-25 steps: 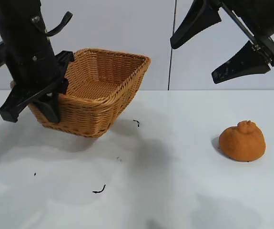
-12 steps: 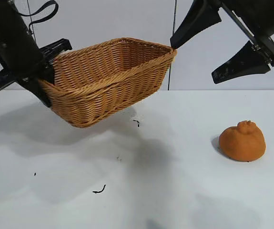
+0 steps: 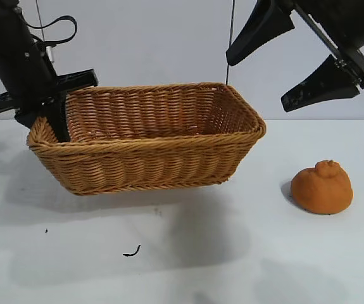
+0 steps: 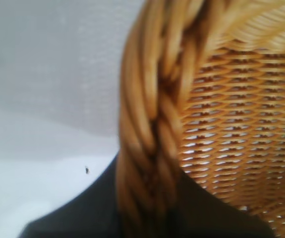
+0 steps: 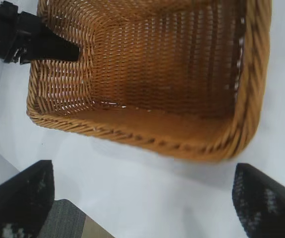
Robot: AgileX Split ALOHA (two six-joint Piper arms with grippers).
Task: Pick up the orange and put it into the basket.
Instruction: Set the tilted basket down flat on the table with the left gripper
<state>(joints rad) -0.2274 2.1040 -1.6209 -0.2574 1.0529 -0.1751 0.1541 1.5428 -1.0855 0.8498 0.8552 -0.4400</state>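
The tan wicker basket is held just above the table at centre-left, its long side facing the exterior camera. My left gripper is shut on its left braided rim, one finger inside the wall, one outside. The dull-orange lumpy orange sits on the table at the right, apart from the basket. My right gripper hangs open and empty high above the orange. The right wrist view looks down into the empty basket with the left gripper's finger on its rim.
The white table carries a small black scrap in front of the basket and a few tiny specks. A pale panelled wall stands behind.
My left gripper has lifted the basket, swung it to the right and turned it level; it now hangs lower and closer to the orange. The right arm and the orange have not moved.
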